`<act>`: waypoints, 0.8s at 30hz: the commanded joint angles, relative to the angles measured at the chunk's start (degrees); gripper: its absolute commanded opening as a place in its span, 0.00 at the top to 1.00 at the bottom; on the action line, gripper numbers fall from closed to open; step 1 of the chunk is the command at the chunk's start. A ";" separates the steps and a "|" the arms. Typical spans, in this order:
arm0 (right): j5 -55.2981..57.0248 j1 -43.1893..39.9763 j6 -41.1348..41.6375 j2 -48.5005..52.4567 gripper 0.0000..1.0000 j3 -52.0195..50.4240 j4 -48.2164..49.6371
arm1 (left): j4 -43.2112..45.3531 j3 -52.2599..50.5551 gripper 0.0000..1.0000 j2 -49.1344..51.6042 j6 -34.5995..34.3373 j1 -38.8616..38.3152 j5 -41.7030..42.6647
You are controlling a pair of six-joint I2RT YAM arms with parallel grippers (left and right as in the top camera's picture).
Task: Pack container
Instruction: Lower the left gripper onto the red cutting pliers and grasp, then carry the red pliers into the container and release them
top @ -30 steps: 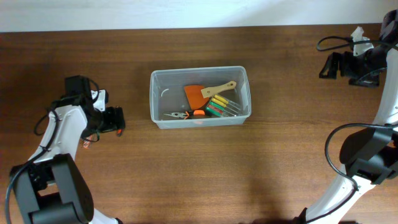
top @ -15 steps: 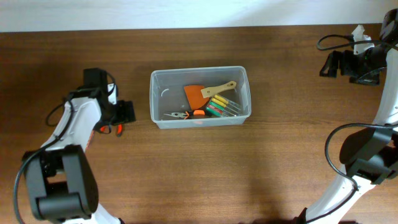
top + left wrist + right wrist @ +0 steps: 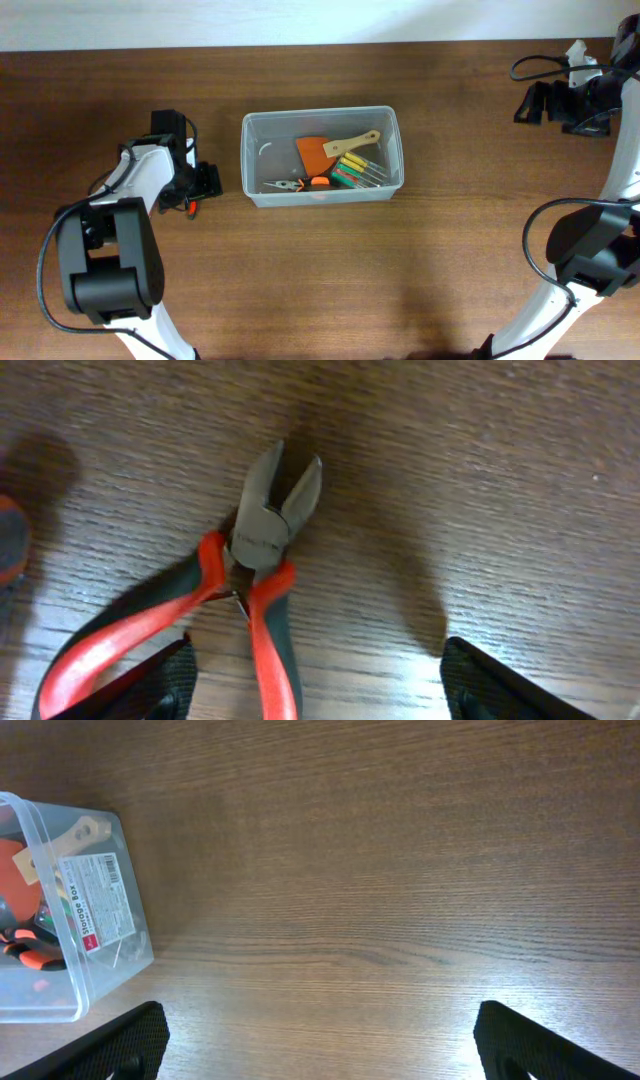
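The container (image 3: 320, 155) is a clear plastic tub at the table's centre. It holds an orange scraper (image 3: 312, 151) with a wooden handle, several screwdrivers (image 3: 352, 170) and orange-handled pliers (image 3: 295, 185). Red-handled cutters (image 3: 250, 570) lie flat on the wood left of the tub, and show in the overhead view (image 3: 190, 207). My left gripper (image 3: 320, 695) is open low over them, with one handle between its fingers (image 3: 165, 678); in the overhead view the left gripper (image 3: 205, 183) is just left of the tub. My right gripper (image 3: 325, 1045) is open and empty, high at the far right (image 3: 530, 103).
The right wrist view shows the tub's end wall with a label (image 3: 95, 905) at the left and bare wood elsewhere. The table's far edge meets a white wall (image 3: 320, 20). A black cable (image 3: 540, 68) loops at the right arm.
My left arm has swung right toward the tub, bringing its gripper down over the red cutters. The right arm has not moved.
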 commanded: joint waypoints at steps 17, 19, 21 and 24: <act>-1.11 0.00 -0.11 0.24 0.02 -0.35 0.09 | -1.86 0.76 0.74 2.45 -1.57 0.20 -1.46; -1.11 0.00 -0.11 0.24 0.02 -0.35 0.09 | -1.84 0.76 0.79 2.45 -1.60 0.20 -1.49; -1.11 0.00 -0.11 0.24 0.02 -0.35 0.09 | -1.81 0.76 0.86 2.45 -1.57 0.20 -1.49; -1.11 0.00 -0.11 0.24 0.02 -0.35 0.09 | -1.81 1.05 0.95 2.45 -1.55 0.20 -1.49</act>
